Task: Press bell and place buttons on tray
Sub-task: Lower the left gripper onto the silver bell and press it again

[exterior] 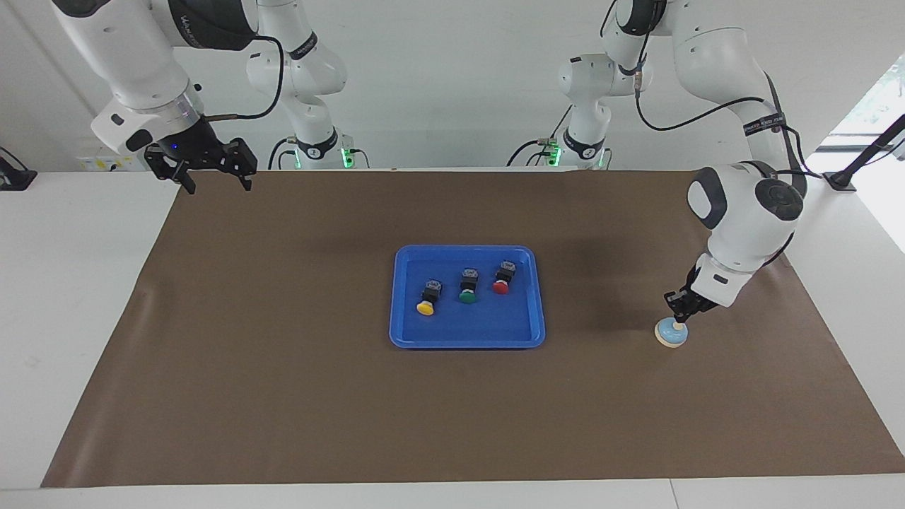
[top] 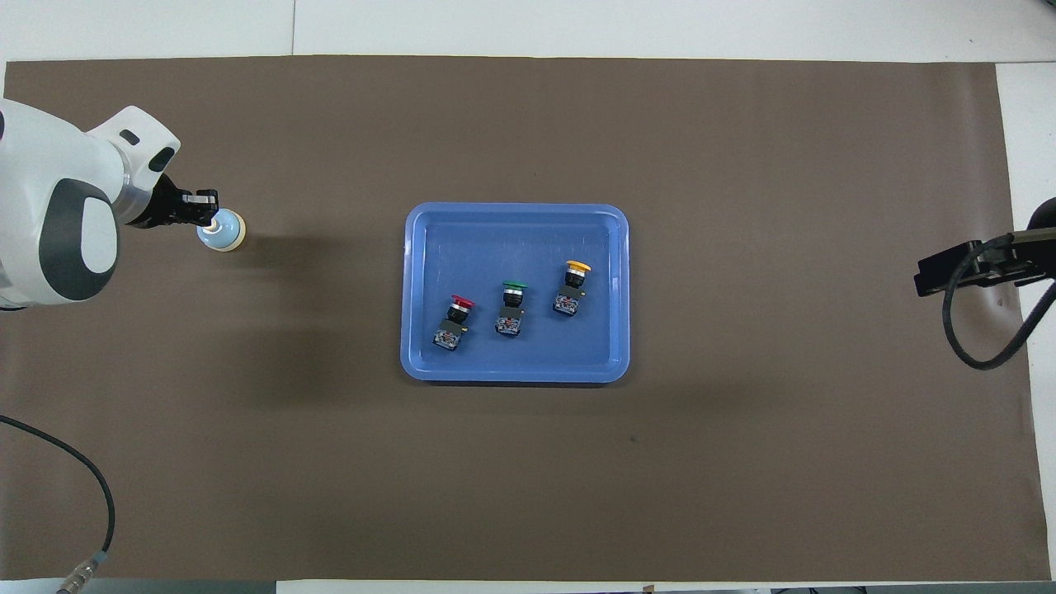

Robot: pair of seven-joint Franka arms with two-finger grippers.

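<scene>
Brown mat (exterior: 283, 396), left end effector (exterior: 680, 316) closed, tips on bell (exterior: 670, 334)

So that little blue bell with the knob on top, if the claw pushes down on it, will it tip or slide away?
The bell is a low dome on a wider cream base, so it probably won't tip. The left claw, shut, comes down almost straight on the knob, which should pin it rather than slide it. It looks small and light, so an off-centre push might scoot it across the brown mat.
</scene>
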